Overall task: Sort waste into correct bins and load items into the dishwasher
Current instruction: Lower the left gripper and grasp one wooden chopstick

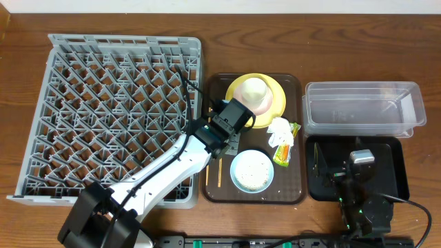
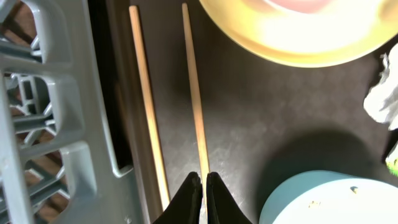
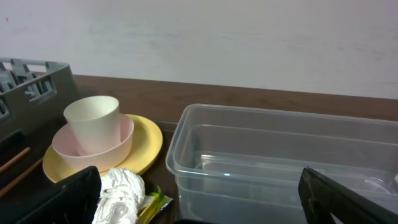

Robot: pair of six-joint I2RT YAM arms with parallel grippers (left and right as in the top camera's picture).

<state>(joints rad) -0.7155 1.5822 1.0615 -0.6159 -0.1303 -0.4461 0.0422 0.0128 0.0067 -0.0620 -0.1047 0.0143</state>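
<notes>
My left gripper (image 1: 222, 148) (image 2: 204, 177) is over the brown tray (image 1: 213, 196), shut above the right one of two wooden chopsticks (image 2: 194, 81). The other chopstick (image 2: 146, 93) lies beside it by the grey dish rack (image 1: 41, 103). A cream cup (image 1: 253, 88) stands in a pinkish bowl (image 1: 260, 105) on the yellow plate (image 1: 275, 89). The light blue bowl (image 1: 252, 171) holds crumbly scraps. The white tissue (image 1: 280, 129) and snack wrapper (image 1: 284, 153) lie on the tray's right side. My right gripper (image 1: 362, 160) (image 3: 199, 199) is open and empty over the black bin (image 1: 396, 172).
The clear bin (image 1: 362, 107) (image 3: 280, 162) stands behind the black bin at the right. The rack's wall (image 2: 56, 112) is close on the left of the right chopstick. The blue bowl (image 2: 329, 199) is close on its right.
</notes>
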